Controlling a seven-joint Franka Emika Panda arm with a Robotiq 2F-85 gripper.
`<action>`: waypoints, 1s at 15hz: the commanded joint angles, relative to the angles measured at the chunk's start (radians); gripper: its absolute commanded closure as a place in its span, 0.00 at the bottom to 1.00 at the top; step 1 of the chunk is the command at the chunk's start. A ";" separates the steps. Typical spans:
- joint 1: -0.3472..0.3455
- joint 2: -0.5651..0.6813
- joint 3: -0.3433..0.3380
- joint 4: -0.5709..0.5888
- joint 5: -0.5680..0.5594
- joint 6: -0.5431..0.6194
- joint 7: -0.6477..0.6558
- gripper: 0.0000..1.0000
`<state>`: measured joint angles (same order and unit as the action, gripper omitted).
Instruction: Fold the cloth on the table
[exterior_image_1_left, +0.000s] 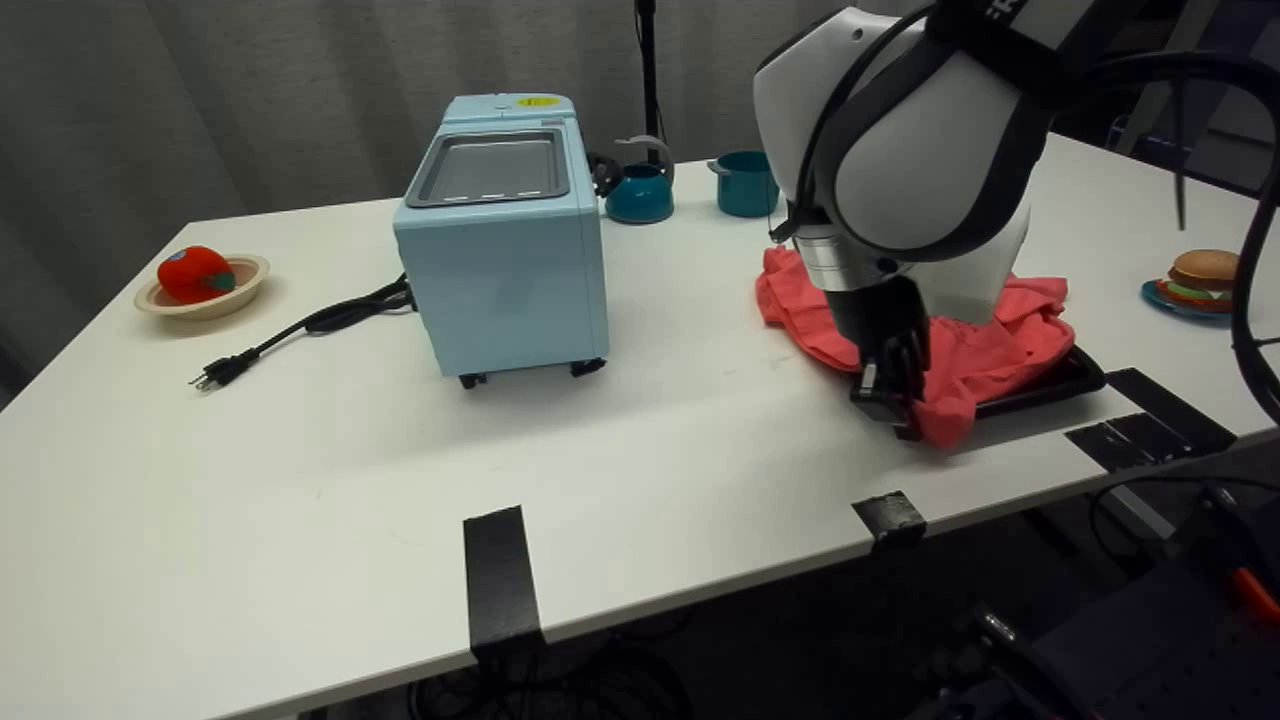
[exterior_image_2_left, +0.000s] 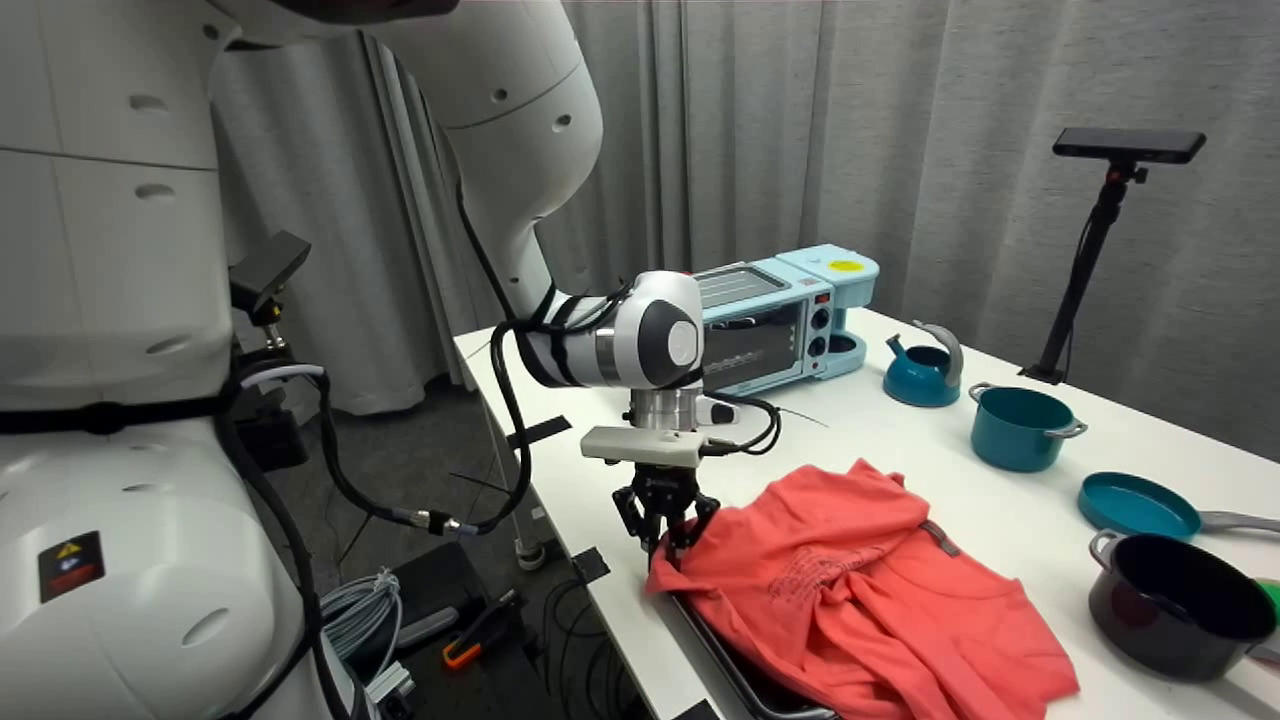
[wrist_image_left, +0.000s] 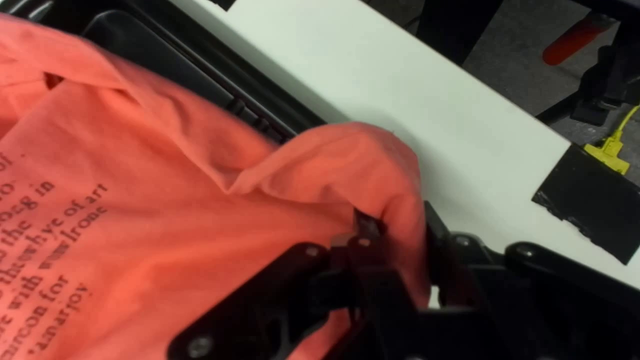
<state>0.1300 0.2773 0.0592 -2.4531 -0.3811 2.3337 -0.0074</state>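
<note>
Wrist view: the hand (wrist_image_left: 401, 226) grips a fold of red cloth (wrist_image_left: 175, 230); the rest spreads beside it.

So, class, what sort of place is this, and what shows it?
Probably a robotics lab with a mock kitchen, judging by the robot arm, the light-blue toaster oven and the teal pot.

One cloth (exterior_image_2_left: 850, 590), two pots (exterior_image_2_left: 1012, 445) (exterior_image_2_left: 1140, 625), one kettle (exterior_image_2_left: 920, 380), one pan (exterior_image_2_left: 1135, 503)

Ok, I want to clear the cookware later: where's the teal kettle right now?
In both exterior views, the teal kettle stands just right of the light-blue oven, left of the teal pot.
</note>
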 joint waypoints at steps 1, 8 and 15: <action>0.018 -0.072 -0.013 -0.028 -0.062 -0.066 0.019 0.94; 0.023 -0.105 -0.006 -0.025 -0.120 -0.177 0.045 0.28; -0.001 -0.095 0.003 -0.004 -0.093 -0.241 0.004 0.83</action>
<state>0.1481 0.1843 0.0567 -2.4590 -0.4858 2.1050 0.0344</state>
